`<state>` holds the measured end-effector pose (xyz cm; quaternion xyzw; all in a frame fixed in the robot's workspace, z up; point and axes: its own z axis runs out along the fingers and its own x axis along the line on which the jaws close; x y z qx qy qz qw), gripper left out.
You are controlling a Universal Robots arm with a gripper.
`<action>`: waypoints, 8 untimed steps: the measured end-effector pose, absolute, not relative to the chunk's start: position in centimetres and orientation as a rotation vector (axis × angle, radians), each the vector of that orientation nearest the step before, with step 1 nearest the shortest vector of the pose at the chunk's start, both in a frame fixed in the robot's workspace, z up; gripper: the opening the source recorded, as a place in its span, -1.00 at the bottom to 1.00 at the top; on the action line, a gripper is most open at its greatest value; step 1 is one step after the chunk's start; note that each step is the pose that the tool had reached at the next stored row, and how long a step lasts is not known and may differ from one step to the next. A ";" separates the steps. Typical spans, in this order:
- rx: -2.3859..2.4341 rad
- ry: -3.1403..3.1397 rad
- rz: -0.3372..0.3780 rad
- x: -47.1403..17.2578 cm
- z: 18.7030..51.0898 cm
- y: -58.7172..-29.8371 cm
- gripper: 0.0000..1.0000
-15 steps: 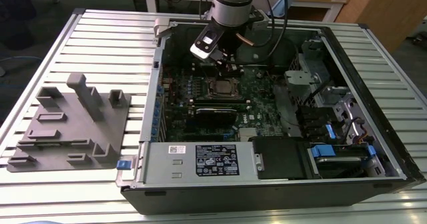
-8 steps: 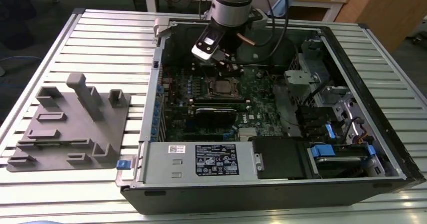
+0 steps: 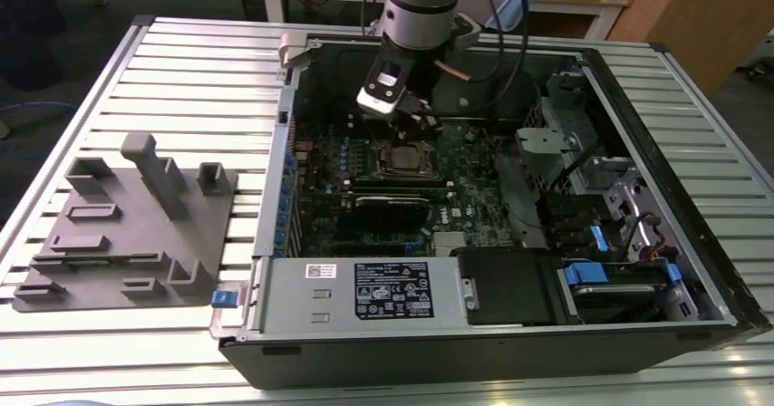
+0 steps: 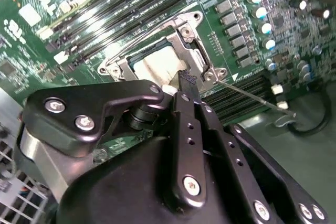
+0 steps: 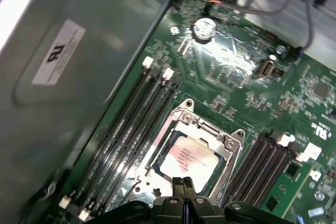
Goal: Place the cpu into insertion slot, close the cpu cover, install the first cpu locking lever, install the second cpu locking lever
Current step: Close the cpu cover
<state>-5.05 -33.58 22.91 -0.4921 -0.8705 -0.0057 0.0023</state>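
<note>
Fingers are pressed together, nothing held — in the exterior view the cpu, framed by the cpu cover, is found at their six o'clock.

A slatted metal table carries an open computer case and a grey fixture block

Silver cpu sits in insertion slot, cpu cover framing it.
</note>
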 end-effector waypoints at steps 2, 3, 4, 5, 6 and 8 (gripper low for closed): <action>-1.493 -2.759 -0.018 -5.1 22.9 -33.6 -0.79; -1.468 -2.772 -0.018 -5.1 22.9 -33.6 -0.79; -1.443 -2.785 -0.018 -5.1 22.9 -33.6 -0.79; -1.418 -2.798 -0.018 -5.1 22.8 -33.6 -0.79; -1.392 -2.810 -0.018 -5.1 22.8 -33.6 -0.79; -1.346 -2.833 -0.017 -5.1 22.8 -33.6 -0.79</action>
